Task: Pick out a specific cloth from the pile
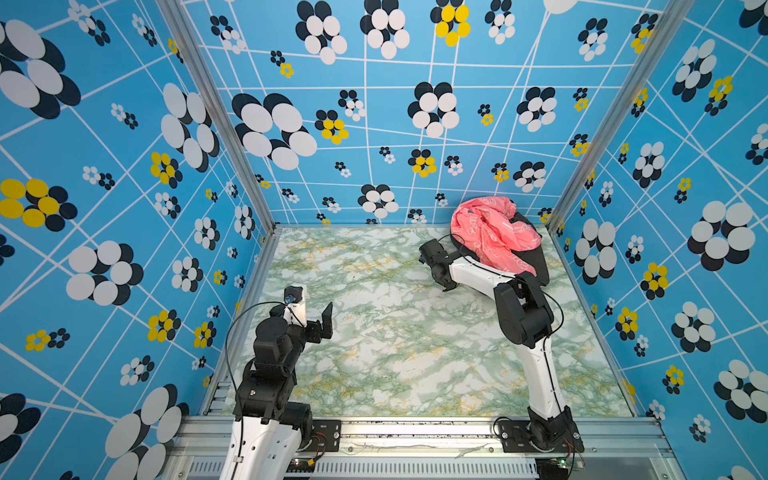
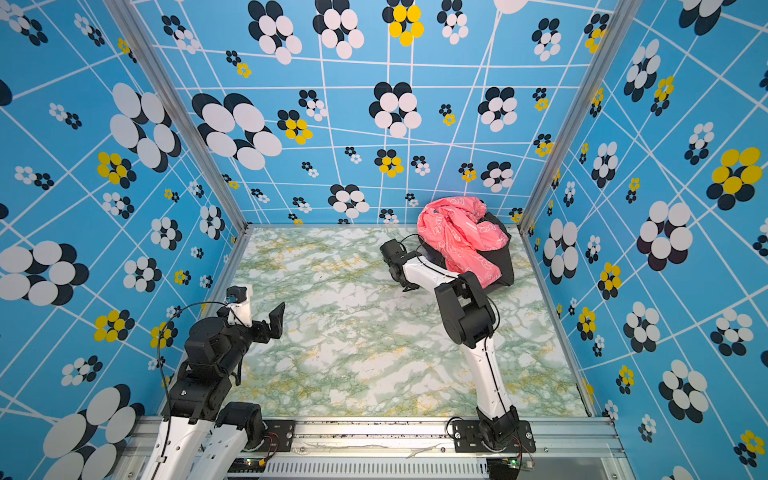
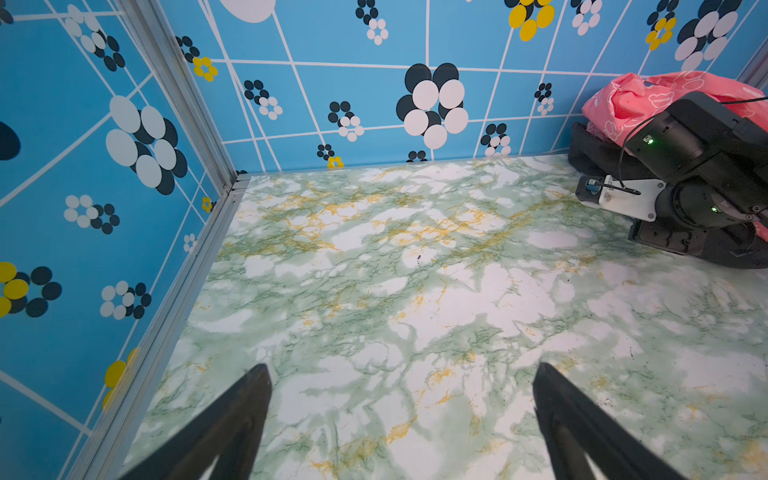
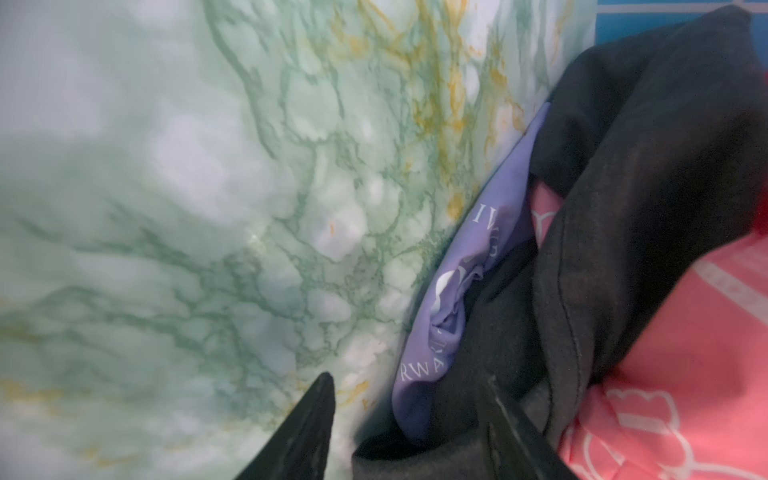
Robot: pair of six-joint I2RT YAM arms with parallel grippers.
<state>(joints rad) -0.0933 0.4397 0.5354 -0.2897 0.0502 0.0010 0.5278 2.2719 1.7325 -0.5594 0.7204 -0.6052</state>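
The pile sits in the table's far right corner: a coral-pink cloth (image 1: 494, 237) with white print over a bulky black garment (image 1: 536, 259), in both top views. The lilac cloth (image 4: 469, 257), with white lettering, shows only in the right wrist view, as a strip poking out from under the black garment (image 4: 644, 166) onto the table. My right gripper (image 4: 407, 378) is low at the pile's near-left edge. Its jaws stand apart, one on the bare table, the other on the black fabric, with the lilac edge between them. My left gripper (image 3: 402, 368) hangs wide open and empty at near left.
The marble-patterned table (image 1: 395, 332) is boxed in by blue flowered walls on three sides, and the pile lies close against the back and right walls. The right arm (image 1: 523, 307) reaches across the table's right half. An aluminium rail (image 1: 415, 428) runs along the front edge.
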